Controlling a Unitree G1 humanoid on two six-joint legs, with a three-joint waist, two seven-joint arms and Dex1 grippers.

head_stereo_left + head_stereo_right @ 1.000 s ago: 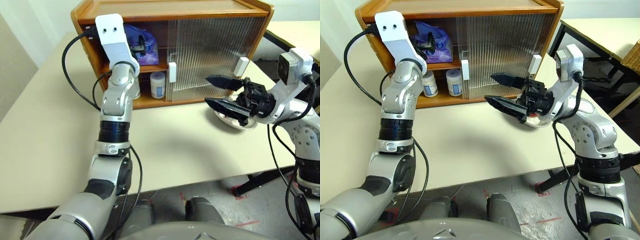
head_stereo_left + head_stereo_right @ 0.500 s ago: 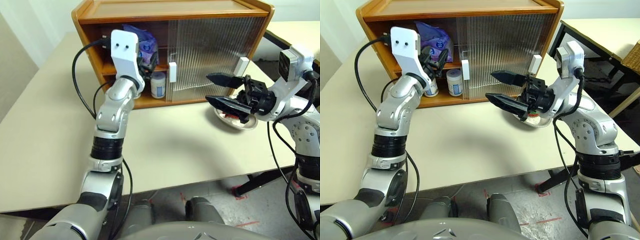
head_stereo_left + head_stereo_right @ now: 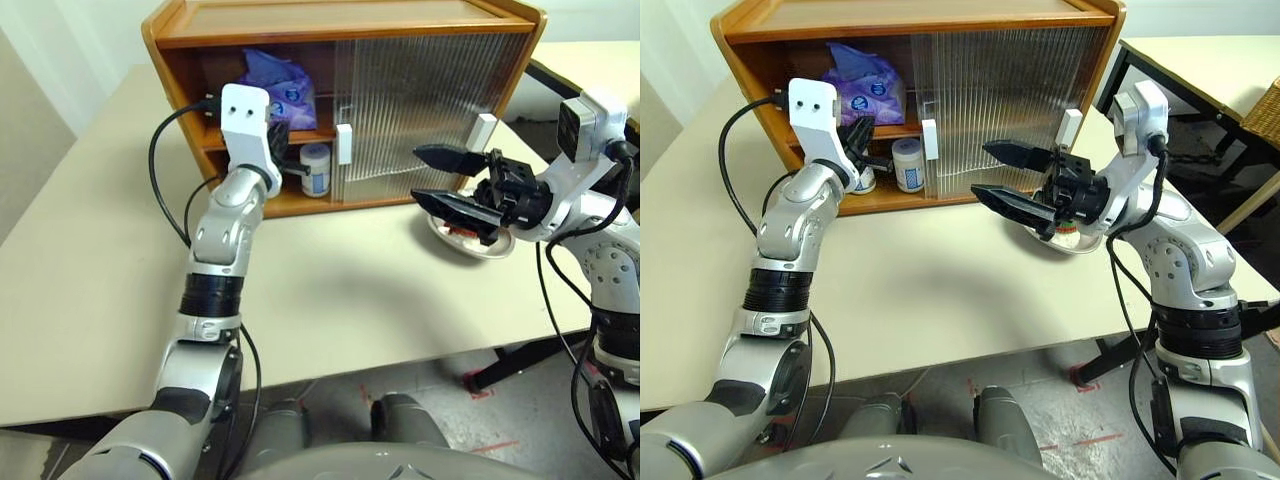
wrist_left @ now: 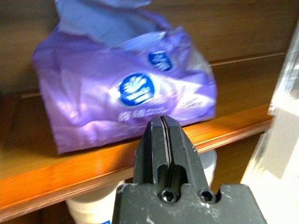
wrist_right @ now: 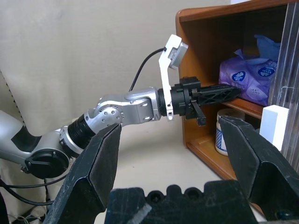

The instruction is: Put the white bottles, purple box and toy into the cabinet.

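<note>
At cabinet (image 3: 345,25) open side, left gripper (image 3: 862,140) sitting with fingers pressed together, gripping nothing, tips just at shelf edge below purple box (image 4: 126,93). Box lying on upper shelf; white bottles (image 3: 906,165) standing on lower shelf. Risk: closed fingers catching shelf lip or nudging box, bottles. Left arm reaching forward, gripper pointing level. Right gripper (image 3: 447,180) hanging wide open, empty, pointing across table above steel dish (image 3: 480,243) beside ribbed door (image 3: 420,110). Toy likely in dish, partly hidden.
</note>
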